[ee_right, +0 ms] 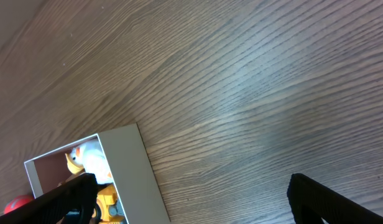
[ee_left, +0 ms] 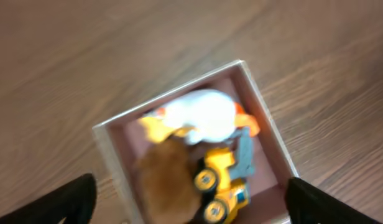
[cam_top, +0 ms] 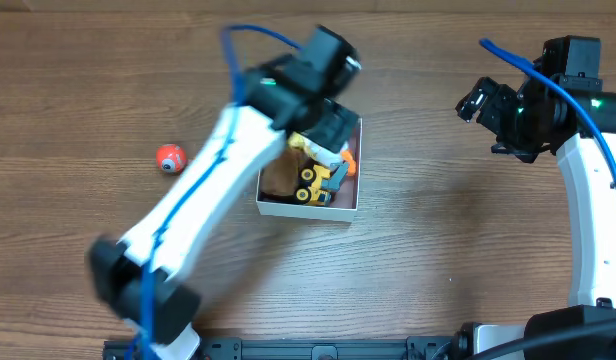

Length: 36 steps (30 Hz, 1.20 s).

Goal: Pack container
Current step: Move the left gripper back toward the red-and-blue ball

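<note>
The left end effector (ee_left: 191,190) hangs open and empty just above the box (ee_left: 265,115), which sits mid-desk holding a yellow truck (ee_left: 222,180), a brown plush (ee_left: 163,180) and a white toy (ee_left: 201,115). It should move left, clear of the walls, then close squarely from above on the ball (cam_top: 169,157) well apart to the left, since it will likely roll. The right end effector (ee_right: 190,186), also open, hangs farther off.
</note>
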Available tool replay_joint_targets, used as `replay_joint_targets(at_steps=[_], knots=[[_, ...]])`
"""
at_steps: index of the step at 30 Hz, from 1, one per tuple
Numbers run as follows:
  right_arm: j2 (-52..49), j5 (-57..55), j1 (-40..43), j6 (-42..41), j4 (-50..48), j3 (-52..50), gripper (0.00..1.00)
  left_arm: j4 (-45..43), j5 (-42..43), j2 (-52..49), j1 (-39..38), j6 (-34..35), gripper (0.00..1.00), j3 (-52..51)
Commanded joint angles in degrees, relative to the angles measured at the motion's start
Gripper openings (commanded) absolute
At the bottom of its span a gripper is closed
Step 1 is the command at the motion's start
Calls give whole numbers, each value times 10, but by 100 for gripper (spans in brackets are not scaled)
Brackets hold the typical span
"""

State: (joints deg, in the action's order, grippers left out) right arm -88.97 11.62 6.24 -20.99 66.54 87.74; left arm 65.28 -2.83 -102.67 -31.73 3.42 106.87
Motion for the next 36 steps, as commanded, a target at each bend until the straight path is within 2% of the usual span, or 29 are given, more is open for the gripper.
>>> replay_joint_targets(at_steps=[1,7,15,24,29,36], knots=[[17,0,1,-3,-2,8,100,58,-7,34,82,43,100,7],[17,0,1,-3,-2,8,100,150,-1,27,193,45,99,-13],[17,0,1,-3,-2,8,100,144,17,27,295,71,100,-97],[17,0,1,-3,-2,8,100,-46,40,27,391,70,98,-303],[17,0,1,-3,-2,8,100,-133,39,26,401,40,98,-341],[17,0,1,-3,-2,8,100,-195,28,26,410,9,96,-344]])
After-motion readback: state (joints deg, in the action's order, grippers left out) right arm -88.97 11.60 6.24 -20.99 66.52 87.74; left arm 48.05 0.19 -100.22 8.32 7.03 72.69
